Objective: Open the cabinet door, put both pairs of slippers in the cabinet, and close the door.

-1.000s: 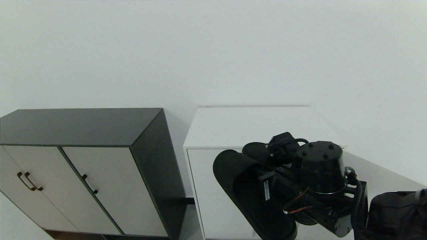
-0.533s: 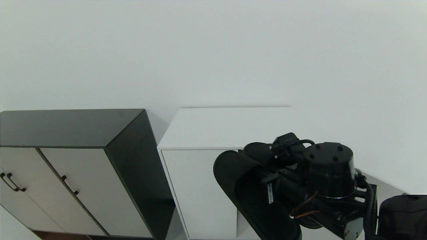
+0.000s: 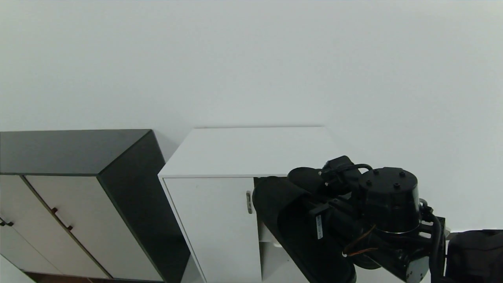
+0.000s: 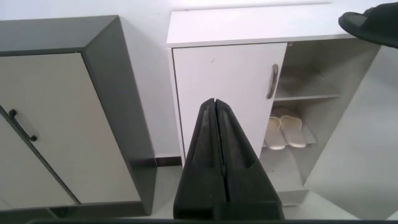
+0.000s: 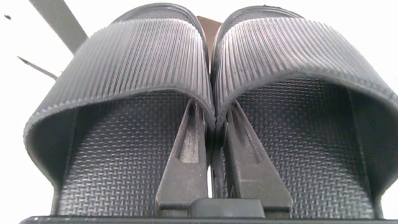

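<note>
My view has swung, bringing the white cabinet to lower centre, its open side showing. The right tool is clamped on the black slippers, lower right; the left tool is pressed together. Stowing comes next, I judge.

Right claw clamped on black slippers; left claw closed

right gripper — fingers pinch black slippers | side by side, inner edges touching
</note>
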Robot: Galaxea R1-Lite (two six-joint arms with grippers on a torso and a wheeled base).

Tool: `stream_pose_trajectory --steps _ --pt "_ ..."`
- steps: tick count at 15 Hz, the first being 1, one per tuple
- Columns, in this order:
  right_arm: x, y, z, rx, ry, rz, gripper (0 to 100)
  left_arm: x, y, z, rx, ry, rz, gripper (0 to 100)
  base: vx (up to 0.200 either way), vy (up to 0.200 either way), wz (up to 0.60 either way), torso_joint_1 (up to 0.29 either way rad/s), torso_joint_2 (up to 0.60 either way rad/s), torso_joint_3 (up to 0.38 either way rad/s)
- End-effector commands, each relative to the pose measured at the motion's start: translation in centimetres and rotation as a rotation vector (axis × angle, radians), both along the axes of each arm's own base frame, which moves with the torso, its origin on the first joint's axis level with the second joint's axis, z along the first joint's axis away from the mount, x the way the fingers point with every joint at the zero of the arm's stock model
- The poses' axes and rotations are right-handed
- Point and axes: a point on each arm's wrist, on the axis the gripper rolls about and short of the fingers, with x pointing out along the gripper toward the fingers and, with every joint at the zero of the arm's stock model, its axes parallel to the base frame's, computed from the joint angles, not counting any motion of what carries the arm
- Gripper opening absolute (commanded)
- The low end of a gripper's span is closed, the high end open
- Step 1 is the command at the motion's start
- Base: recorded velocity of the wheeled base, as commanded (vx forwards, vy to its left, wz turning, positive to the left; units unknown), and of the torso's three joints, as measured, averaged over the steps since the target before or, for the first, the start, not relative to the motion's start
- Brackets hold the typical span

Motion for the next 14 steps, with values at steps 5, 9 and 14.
stream_pose_trajectory --steps 5,9,14 --pt "0.2 0.0 -0.2 0.001 -0.01 -0.004 0 0.0 0.0 0.0 0.0 -0.001 0.002 0 0.0 0.0 0.0 0.0 0.0 0.0" --pt "0.1 -0.2 -0.4 -0.007 -0.004 -0.004 0 0.0 0.0 0.0 0.0 -0.001 0.0 0 0.0 0.0 0.0 0.0 0.0 0.0" --pt "-0.1 -0.2 -1.2 -0.028 0.015 0.002 0 0.0 0.0 0.0 0.0 -0.001 0.002 0 0.0 0.0 0.0 0.0 0.0 0.0"
